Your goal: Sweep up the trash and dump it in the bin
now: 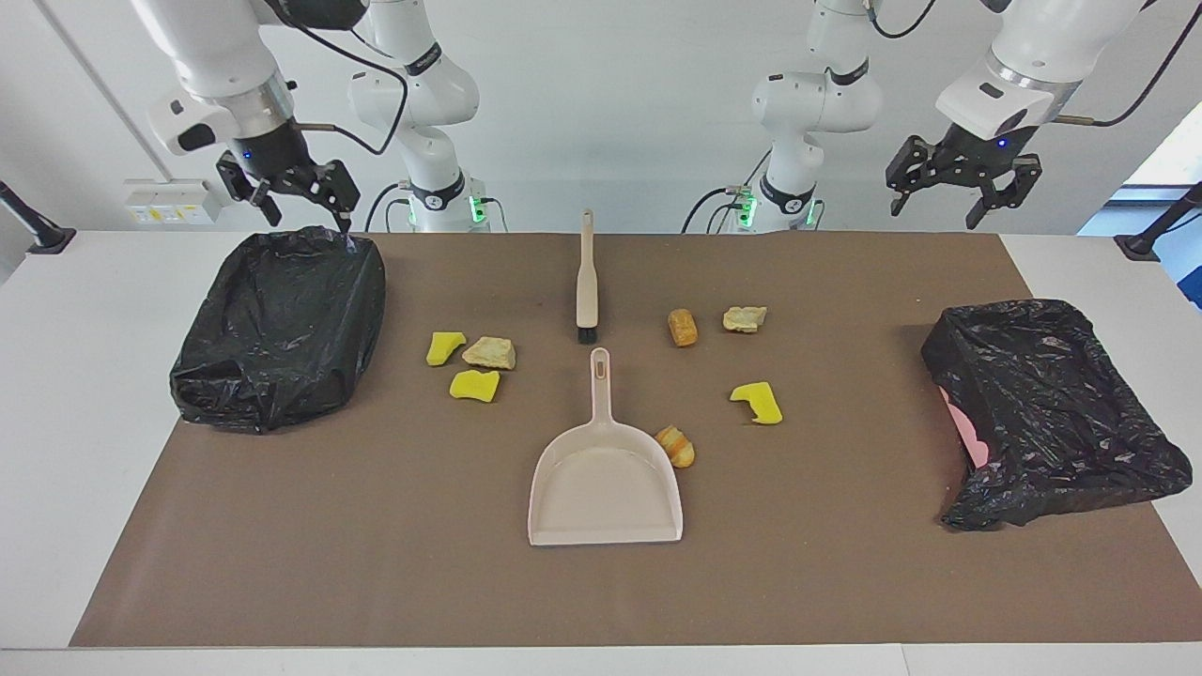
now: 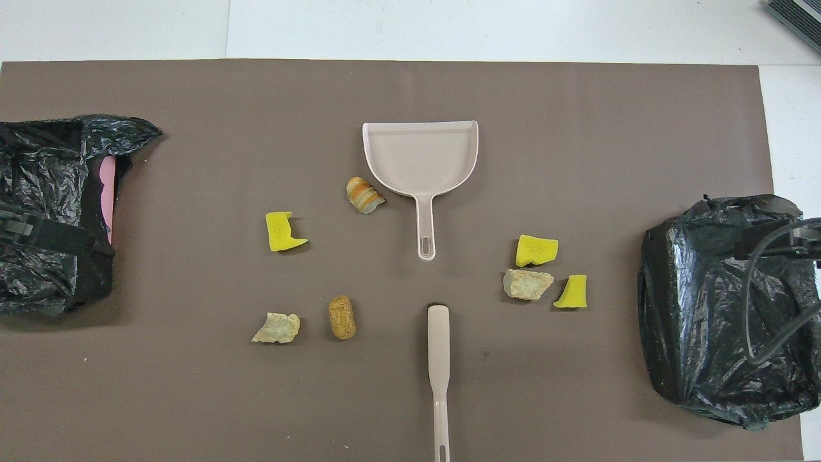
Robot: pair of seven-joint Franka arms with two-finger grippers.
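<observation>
Facing view, swept from one edge to the other: the right gripper [image 1: 299,200] hangs with fingers spread over the rim of the black-lined bin [image 1: 282,329] at the right arm's end. Beside that bin lie three chunks of the trash [image 1: 474,361], two yellow and one tan. Mid-mat, the brush [image 1: 587,277] lies nearer the robots than the dustpan [image 1: 606,469], handles almost in line; an orange-brown chunk touches the pan's edge. Three more chunks sit between the dustpan and the second bin [image 1: 1052,413]. The left gripper [image 1: 963,183] waits, fingers apart, above the table's edge. Nothing is gripped yet. Judged best: take the brush mid-handle, steady the pan, and herd the chunks toward its open mouth.
</observation>
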